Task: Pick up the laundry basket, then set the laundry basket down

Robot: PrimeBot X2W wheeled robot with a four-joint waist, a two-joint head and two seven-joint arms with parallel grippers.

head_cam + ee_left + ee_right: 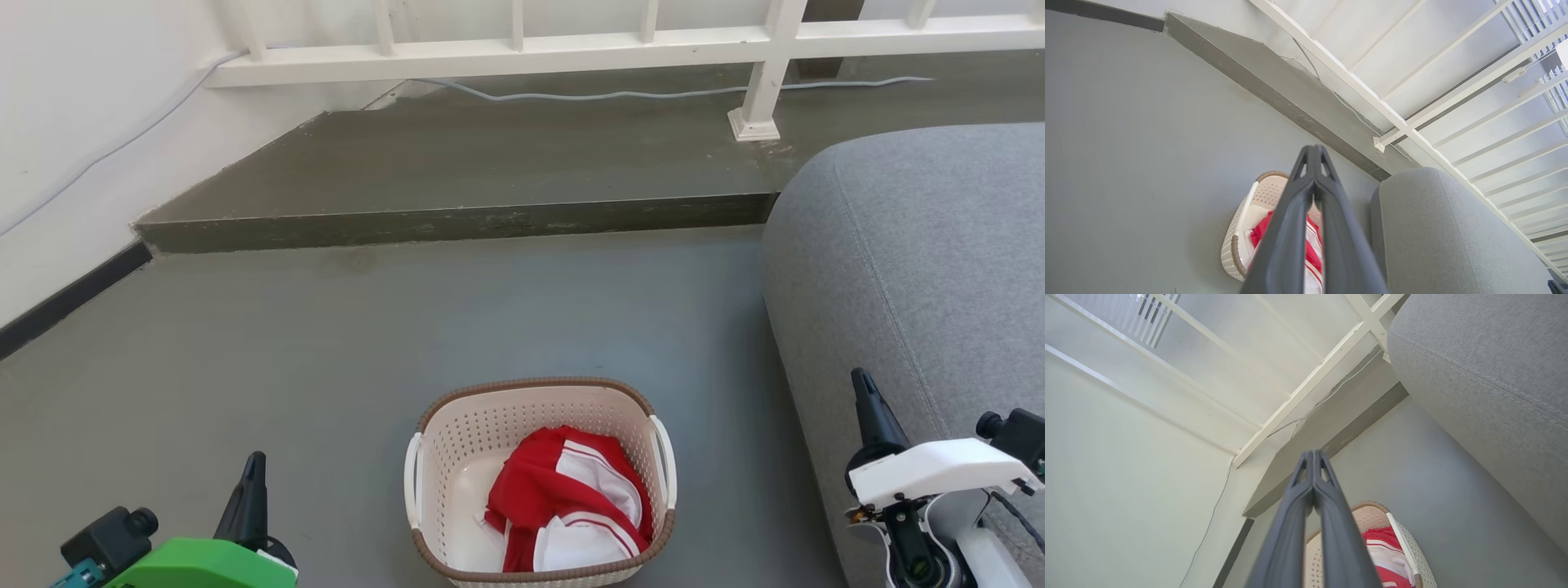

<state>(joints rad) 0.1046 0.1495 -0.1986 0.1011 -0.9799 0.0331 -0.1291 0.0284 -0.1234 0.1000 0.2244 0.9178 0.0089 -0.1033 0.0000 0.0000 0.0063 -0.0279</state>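
The laundry basket (pixel 535 382) is sitting on the grey floor (pixel 245 343) with a red-and-white garment (pixel 571 498) lying inside. A grey sofa (pixel 922 269) is crowding in near its right side, and a raised step (pixel 457 163) and white railing (pixel 522 53) are standing beyond. The left gripper (pixel 1313 153) and right gripper (pixel 1312 455) are hovering on either side, fingers pressed together, gripping nothing.

The left hand (pixel 255 474) has a bright green shell and a black camera block; the right hand (pixel 865 396) has a white shell and a thin black cable. The dark fingers (pixel 1290 220) have triangular cut-outs.
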